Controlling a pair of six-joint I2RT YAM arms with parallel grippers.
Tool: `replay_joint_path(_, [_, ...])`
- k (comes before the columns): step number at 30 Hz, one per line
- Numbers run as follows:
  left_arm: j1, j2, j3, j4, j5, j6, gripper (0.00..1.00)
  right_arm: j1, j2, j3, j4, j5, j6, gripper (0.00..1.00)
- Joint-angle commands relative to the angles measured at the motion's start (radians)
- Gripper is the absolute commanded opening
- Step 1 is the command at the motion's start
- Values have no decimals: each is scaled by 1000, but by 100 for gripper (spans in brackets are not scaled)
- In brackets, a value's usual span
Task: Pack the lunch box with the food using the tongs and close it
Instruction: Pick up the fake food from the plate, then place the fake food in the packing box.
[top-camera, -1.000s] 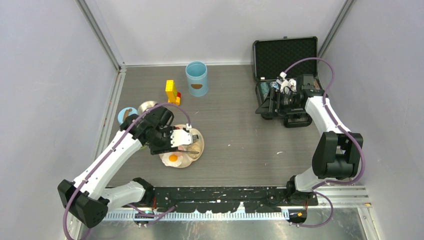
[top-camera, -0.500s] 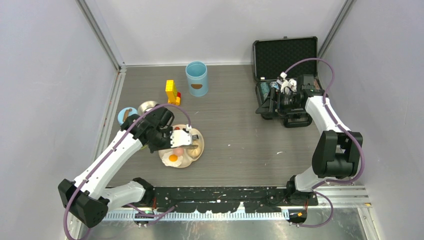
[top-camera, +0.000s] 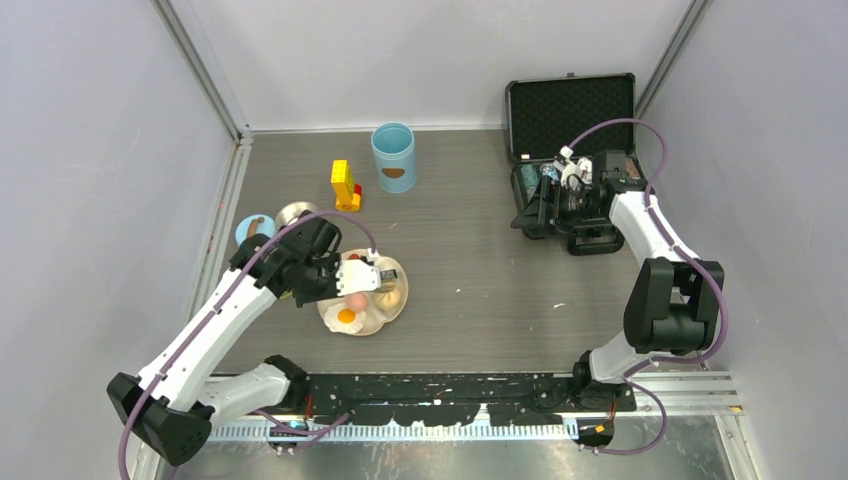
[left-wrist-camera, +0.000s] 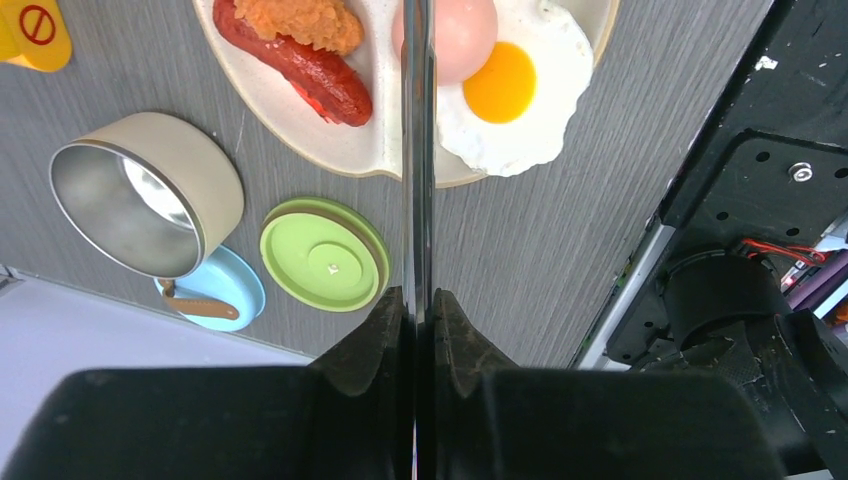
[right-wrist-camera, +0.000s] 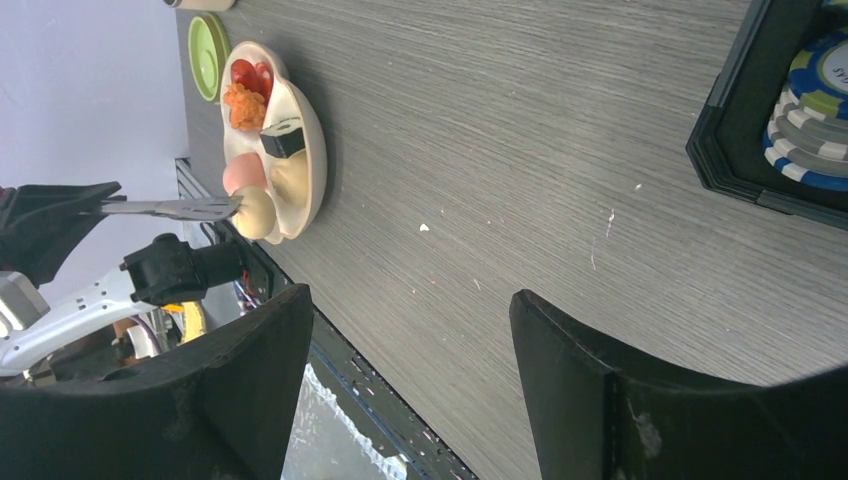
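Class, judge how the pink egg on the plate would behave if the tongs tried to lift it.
The pink egg looks smooth and rounded, so it would probably slip between the thin tongs. Nudged, it may roll across the plate.

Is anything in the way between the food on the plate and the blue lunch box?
No, nothing visible. The yellow block stands just left of the path from the plate to the lunch box. The left tool grips the tongs above the food.
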Motion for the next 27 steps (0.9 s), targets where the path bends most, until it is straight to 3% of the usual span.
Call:
replay_joint_path(1, [-2, -36, 49, -2, -16, -10, 0, -5, -5, 0, 27, -22, -1, 77])
replay_joint_path(6, [17, -48, 60, 18, -55, -21, 0, -5, -4, 0, 26, -24, 0, 77])
replay_joint_path(10, [93, -27, 93, 21, -34, -24, 0, -7, -7, 1, 26, -27, 1, 77])
replay_joint_path(17, [381, 54, 204, -12, 136, 40, 0, -7, -3, 2, 27, -27, 0, 77])
replay_joint_path(27, [776, 195, 303, 2, 269, 154, 0, -10, -9, -2, 26, -27, -2, 77])
